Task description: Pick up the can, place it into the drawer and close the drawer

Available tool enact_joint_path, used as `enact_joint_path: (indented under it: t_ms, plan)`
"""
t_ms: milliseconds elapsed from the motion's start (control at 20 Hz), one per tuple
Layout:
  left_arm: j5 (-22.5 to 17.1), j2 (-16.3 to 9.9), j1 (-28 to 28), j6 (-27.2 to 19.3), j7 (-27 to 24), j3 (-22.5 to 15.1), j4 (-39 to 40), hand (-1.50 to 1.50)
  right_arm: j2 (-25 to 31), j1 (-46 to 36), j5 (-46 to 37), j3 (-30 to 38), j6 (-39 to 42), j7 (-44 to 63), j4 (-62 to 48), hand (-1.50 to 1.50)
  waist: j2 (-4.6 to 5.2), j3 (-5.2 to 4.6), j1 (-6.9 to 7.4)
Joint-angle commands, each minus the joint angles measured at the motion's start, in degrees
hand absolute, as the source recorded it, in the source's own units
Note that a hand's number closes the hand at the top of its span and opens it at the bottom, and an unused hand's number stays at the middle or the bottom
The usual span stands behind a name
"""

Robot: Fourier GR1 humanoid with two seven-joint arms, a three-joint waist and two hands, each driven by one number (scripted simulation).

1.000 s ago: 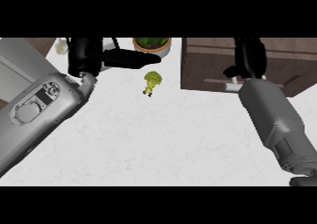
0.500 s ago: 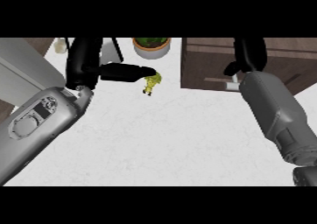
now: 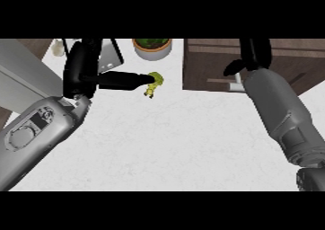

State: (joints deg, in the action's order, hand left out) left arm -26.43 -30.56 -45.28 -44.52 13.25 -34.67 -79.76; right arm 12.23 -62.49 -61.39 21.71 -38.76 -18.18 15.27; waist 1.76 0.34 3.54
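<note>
Reaching left hand [image 3: 92, 76] across white counter [image 3: 165, 143], thumb straight, tip touching small yellow-green can [image 3: 153, 84]; fingers uncurled, nothing grasped. Can sits on counter near back edge, just below potted plant [image 3: 152, 46], left of dark wood drawer [image 3: 258, 63]. Right hand [image 3: 251, 56] over drawer front by light handle [image 3: 234, 83]; finger state cannot tell. Versus half second ago: left thumb about same, still at can; can position roughly unchanged; right forearm about same.
</note>
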Motion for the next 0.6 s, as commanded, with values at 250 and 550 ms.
enact_joint_path:
  t_ms: [250,550]
  plan:
    - [-0.41,-2.32,3.59,1.52,-0.42,2.01,-1.81,-1.50,-5.76,-5.71,17.32,13.41,7.14,-7.98,3.89,-1.50,-0.86,-0.10,0.40]
    - [0.31,-2.83,7.66,2.24,-2.37,3.83,-3.37,-1.50,-4.85,-6.28,22.70,17.11,13.19,-10.38,3.64,-1.50,-1.14,-0.27,-1.13]
